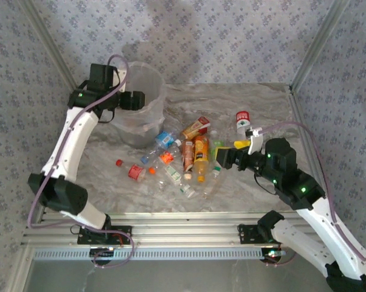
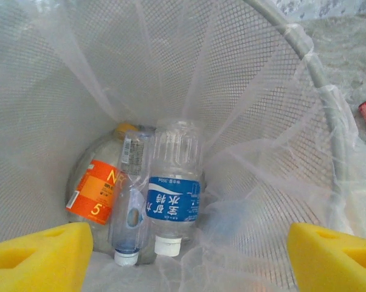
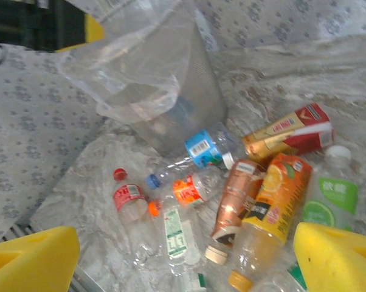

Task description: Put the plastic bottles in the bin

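left end effector [image 2: 189,261] apart, empty, over bin [image 2: 304,48] (bottles [image 2: 174,198] lying inside), right end effector [image 3: 186,261] apart above loose bottles on table [image 3: 329,73]

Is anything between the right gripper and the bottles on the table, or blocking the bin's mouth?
Nothing visible lies between the open right gripper and the bottles just ahead of it. The left gripper, also open, hangs over the bin, partly occupying its mouth.
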You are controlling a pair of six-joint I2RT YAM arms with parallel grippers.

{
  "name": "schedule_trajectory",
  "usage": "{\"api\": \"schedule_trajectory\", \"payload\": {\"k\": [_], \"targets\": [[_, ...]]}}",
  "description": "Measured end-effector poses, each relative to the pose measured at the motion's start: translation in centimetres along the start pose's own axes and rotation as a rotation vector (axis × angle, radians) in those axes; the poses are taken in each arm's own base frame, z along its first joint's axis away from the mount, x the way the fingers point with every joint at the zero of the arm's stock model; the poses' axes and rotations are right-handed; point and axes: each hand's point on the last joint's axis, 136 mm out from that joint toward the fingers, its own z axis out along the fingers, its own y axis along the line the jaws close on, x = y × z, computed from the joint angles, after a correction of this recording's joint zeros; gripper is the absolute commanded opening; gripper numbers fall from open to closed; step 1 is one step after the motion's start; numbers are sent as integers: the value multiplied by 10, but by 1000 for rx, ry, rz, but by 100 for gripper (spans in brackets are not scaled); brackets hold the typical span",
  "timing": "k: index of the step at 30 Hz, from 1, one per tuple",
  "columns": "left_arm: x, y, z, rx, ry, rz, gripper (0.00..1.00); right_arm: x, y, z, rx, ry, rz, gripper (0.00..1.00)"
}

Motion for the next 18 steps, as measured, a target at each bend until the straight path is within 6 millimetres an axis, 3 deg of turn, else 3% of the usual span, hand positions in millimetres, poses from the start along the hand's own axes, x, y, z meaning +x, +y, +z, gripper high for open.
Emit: {"api": "schedule_trajectory", "payload": {"k": [8, 14, 18], "targets": [[13, -30, -51, 158, -145, -49, 85, 22, -28, 15, 137, 99, 40, 88], [36, -87, -82, 406, -192, 5, 90, 47, -55, 29, 266, 214, 45, 86], [61, -122, -91, 565, -175, 53, 95, 59, -70, 38, 334, 271, 48, 86]]}}
